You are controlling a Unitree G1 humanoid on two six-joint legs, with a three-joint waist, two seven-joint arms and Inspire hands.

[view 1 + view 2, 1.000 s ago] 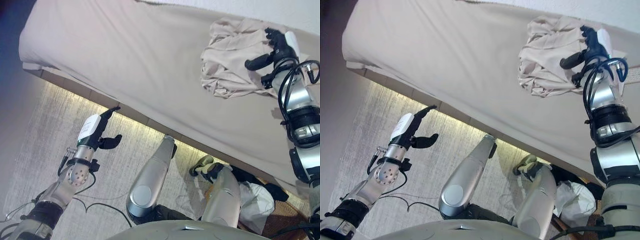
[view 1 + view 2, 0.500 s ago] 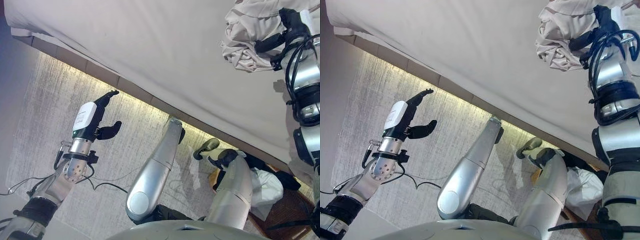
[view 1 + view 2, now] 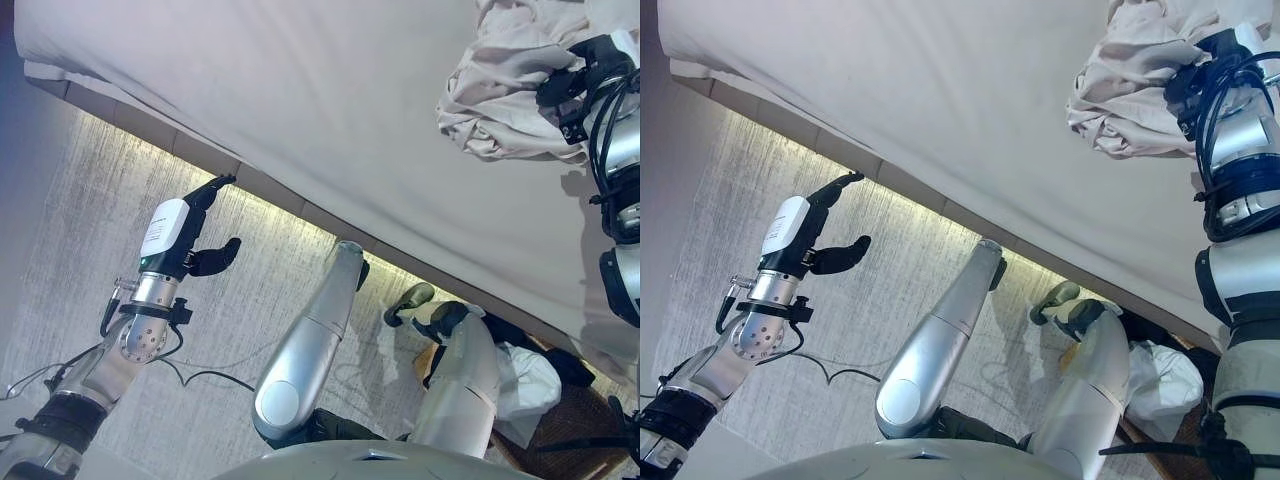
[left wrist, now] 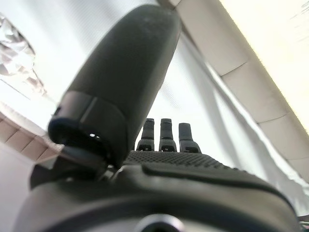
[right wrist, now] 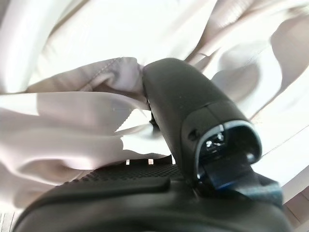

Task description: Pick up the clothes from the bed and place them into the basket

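A crumpled beige garment (image 3: 500, 95) lies bunched on the bed's pale sheet (image 3: 300, 90) at the far right. My right hand (image 3: 597, 62) is dug into its right side. In the right wrist view the thumb (image 5: 193, 111) presses into folds of the garment (image 5: 87, 111), which cover the palm and hide the fingers. My left hand (image 3: 180, 235) hangs open over the floor just short of the bed's near edge, with its fingers straight, its thumb apart and nothing in it. The left wrist view shows that hand (image 4: 164, 164) facing the sheet.
A brown woven basket (image 3: 570, 430) stands on the floor at the lower right, below the bed's edge, with a white cloth (image 3: 525, 385) in it. The bed's lit lower edge (image 3: 270, 195) runs slantwise across the view. Grey carpet lies at the left.
The camera has shifted, so the bed sits differently in the picture. My right thumb, spread on the garment before, is now sunk into the cloth, which looks more bunched. The left hand holds its pose.
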